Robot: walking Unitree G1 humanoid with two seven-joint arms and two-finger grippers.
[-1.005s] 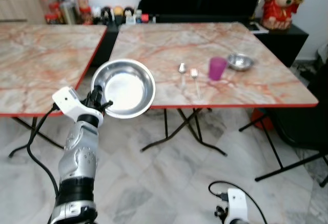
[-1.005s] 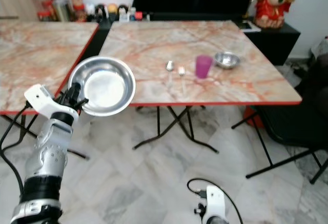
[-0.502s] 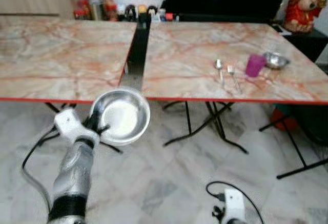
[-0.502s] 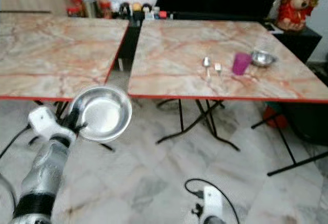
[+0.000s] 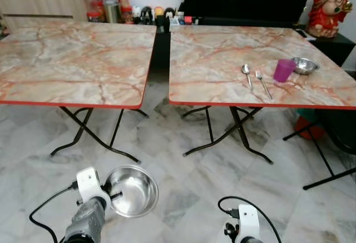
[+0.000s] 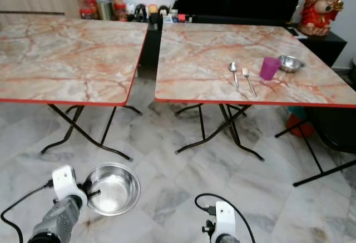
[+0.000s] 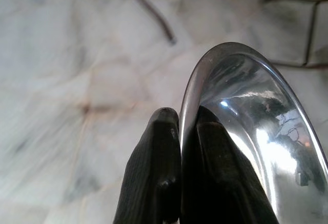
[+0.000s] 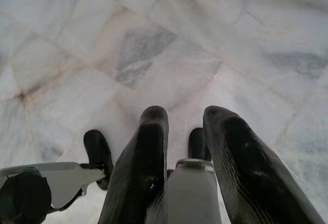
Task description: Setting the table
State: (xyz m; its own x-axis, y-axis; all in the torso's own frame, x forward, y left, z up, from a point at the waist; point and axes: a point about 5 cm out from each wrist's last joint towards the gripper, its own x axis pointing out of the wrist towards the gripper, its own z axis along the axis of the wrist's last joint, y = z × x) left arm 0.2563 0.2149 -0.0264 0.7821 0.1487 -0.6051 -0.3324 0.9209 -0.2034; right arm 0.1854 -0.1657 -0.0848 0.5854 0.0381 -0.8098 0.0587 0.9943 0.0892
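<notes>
2 grippers are showing at the near edge of the eye views, low over the marble floor (image 5: pixel 183 198). Left gripper (image 7: pixel 180 131) is clamping the rim of the steel plate (image 5: pixel 131 190): in the left wrist view 1 black finger is pressing the outside of the rim and the other is sitting inside it. Plate is hanging low above the floor, hollow side up, well short of both tables. Right gripper (image 8: pixel 184 126) is hanging idle over the floor with its 2 fingers parted and nothing between them.

Farther out, 2 marble-topped tables with red edges are standing side by side on black folding legs, a narrow gap separating them. Left table (image 5: pixel 72 65) is carrying nothing. Right table (image 5: pixel 222 59) is carrying 4 items from its middle toward its right end: a spoon (image 5: pixel 245 72) and a fork (image 5: pixel 261 82) lying just beside each other, a purple cup (image 5: pixel 283 70) standing upright to their right, and a small steel bowl (image 5: pixel 305 64) just beyond the cup.

Beyond the tables, jars (image 5: pixel 111 6) are lining a low cabinet, and a red figurine (image 5: pixel 325 6) is standing at the far right.
</notes>
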